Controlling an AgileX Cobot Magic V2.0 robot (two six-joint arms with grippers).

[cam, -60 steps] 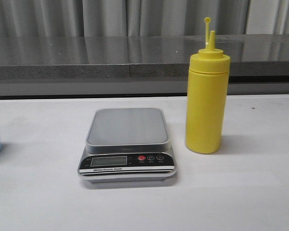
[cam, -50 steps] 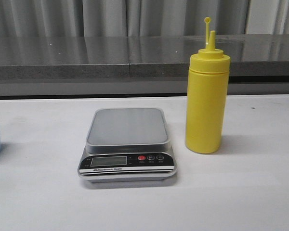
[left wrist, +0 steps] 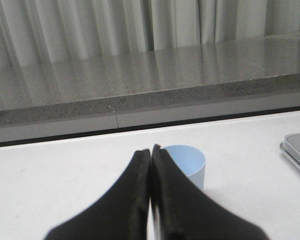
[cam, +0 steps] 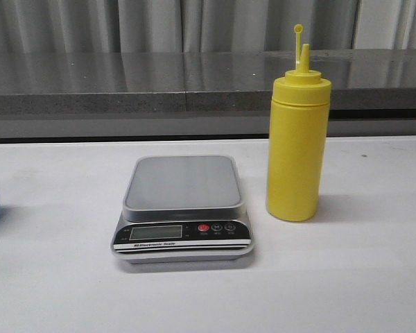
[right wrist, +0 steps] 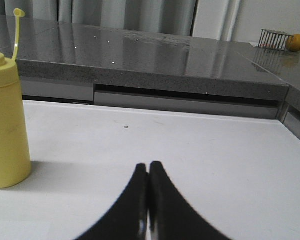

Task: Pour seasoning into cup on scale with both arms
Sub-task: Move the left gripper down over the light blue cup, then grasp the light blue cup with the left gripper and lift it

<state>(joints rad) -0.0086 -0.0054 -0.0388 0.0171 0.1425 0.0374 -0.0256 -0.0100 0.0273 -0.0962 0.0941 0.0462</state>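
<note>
On the table, step: none begun; cup [left wrist: 188, 161] off scale [cam: 184, 208], seasoning [cam: 297, 139] upright.
Grippers: left gripper [left wrist: 150, 151] and right gripper [right wrist: 148, 166] closed, empty.
Next, probably: left opens for cup.

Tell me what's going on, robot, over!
Left gripper shut, empty, just short of the cup. Right gripper shut, empty, beside the seasoning. Scale bare; cup off it, at the table's left edge. Nothing blocking.

Left claw [left wrist: 150, 152]: matte black tapered fingers. Right claw [right wrist: 149, 167]: same, possibly rubbery pads.
</note>
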